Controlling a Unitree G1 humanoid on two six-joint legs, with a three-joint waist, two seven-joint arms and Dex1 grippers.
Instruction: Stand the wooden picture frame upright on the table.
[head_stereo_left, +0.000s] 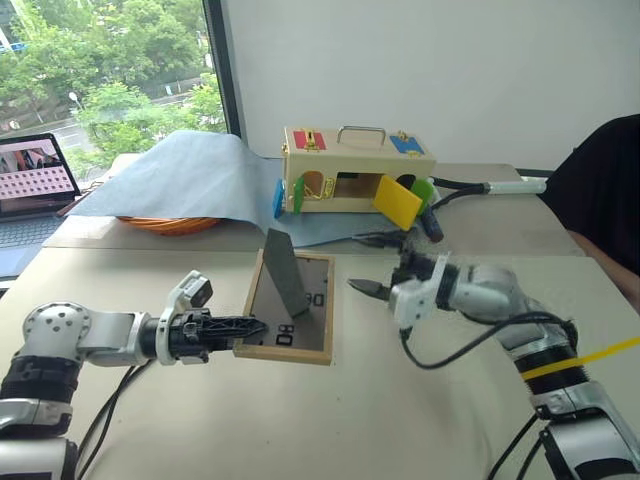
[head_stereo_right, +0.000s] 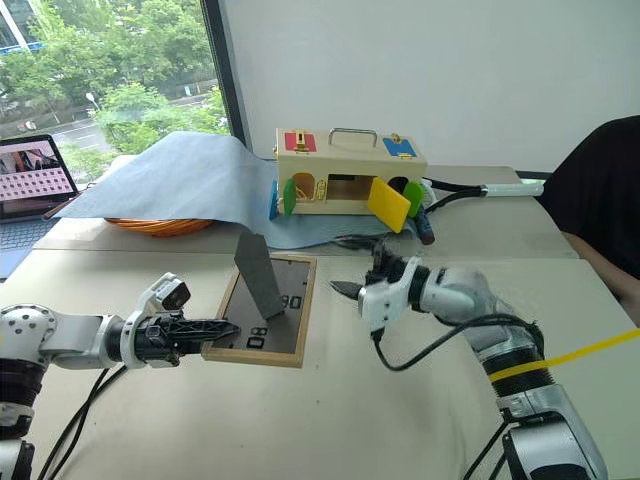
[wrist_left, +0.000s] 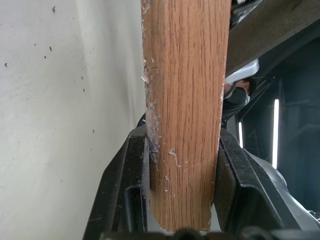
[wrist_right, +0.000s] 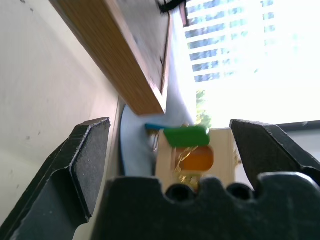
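The wooden picture frame (head_stereo_left: 312, 328) lies almost flat just over the beige table (head_stereo_left: 330, 420), its dark grey backing facing up. Its fold-out stand (head_stereo_left: 287, 272) sticks up from the backing. My left gripper (head_stereo_left: 247, 326) is shut on the frame's left rail; in the left wrist view the two black fingers (wrist_left: 131, 185) clamp the light wood (wrist_left: 185, 100). My right gripper (head_stereo_left: 368, 289) hovers open a little to the right of the frame, touching nothing. In the right wrist view its fingers (wrist_right: 90, 160) stand wide apart, with the frame's edge (wrist_right: 117, 55) ahead.
A pale wooden box (head_stereo_left: 355, 165) with coloured flaps stands at the back on a blue cloth (head_stereo_left: 190, 175), which covers an orange basket (head_stereo_left: 170, 224). A laptop (head_stereo_left: 30, 185) sits far left. A person's dark sleeve (head_stereo_left: 600, 190) is at the right edge. Cables (head_stereo_left: 470, 190) lie by the box.
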